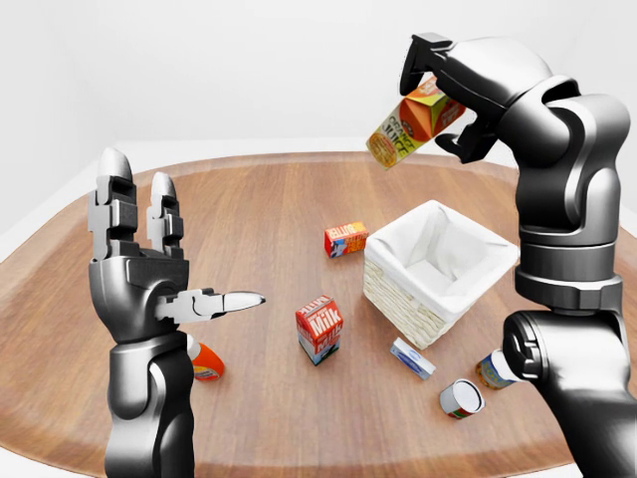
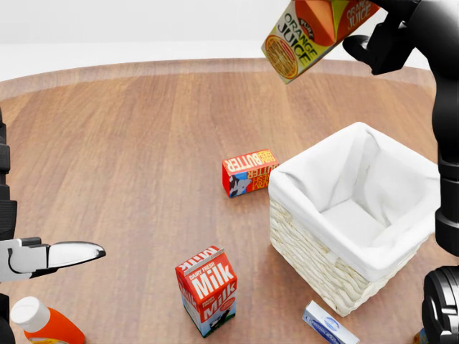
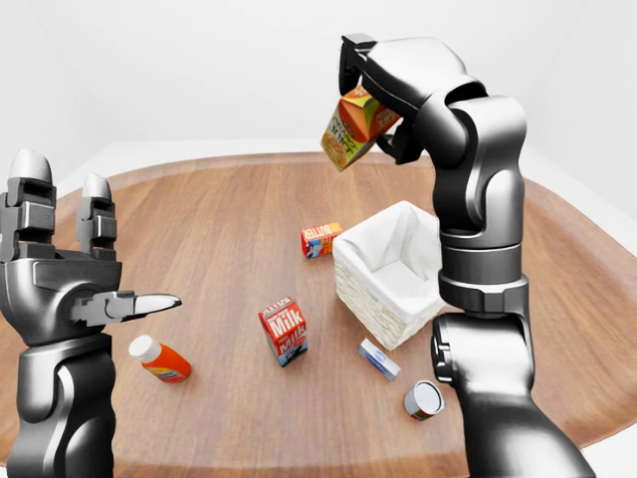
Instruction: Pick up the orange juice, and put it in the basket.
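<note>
Both arms are built of glossy dark grey, near-black shells with bright specular highlights. Rounded, bulbous housings are seen at the right arm's hand and wrist, joined by cylindrical segments ringed with thin grooved bands. The left hand (image 1: 149,261) is formed of blocky, ribbed finger segments ending in rounded silver tips; a pale silver thumb tip is noted. The right hand (image 3: 370,75) is shelled alike. No cables or markings can be made out.
</note>
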Available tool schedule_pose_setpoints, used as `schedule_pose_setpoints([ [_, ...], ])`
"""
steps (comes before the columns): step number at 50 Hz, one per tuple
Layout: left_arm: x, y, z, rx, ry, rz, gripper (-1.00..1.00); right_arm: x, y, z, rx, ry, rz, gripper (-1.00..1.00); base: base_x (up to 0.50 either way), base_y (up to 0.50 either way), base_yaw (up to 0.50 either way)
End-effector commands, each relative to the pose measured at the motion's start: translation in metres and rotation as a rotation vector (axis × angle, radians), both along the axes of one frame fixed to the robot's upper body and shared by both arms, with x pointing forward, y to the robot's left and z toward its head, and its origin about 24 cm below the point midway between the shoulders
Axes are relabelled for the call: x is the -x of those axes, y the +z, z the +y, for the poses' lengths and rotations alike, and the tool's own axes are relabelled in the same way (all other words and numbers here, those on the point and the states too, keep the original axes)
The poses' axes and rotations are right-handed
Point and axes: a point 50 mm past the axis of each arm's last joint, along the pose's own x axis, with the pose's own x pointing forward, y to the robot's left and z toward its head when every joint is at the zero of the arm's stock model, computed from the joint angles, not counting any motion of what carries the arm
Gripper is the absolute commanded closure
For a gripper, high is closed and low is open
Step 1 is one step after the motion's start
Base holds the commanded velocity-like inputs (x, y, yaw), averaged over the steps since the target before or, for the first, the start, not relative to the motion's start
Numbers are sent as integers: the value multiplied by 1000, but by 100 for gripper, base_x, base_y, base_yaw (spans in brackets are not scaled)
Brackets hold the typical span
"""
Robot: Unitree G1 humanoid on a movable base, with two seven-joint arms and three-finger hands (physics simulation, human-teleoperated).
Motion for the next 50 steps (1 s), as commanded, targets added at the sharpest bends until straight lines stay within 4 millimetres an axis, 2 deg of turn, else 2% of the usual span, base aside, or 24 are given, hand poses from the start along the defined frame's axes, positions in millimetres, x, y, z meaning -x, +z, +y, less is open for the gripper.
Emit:
schedule_pose_setpoints([
  [1,-1,0,0,-2,-1,2,-100,14,7,-23,4,-56,-58,100,0,0,0],
  [13,1,1,0,1,1,-6,-100,16,-1,-36,2,-84,-39,100,0,0,0],
  [50,1,0,0,1,1,-3,-100,19,-53,-70,-7,-172,101,100,0,0,0],
])
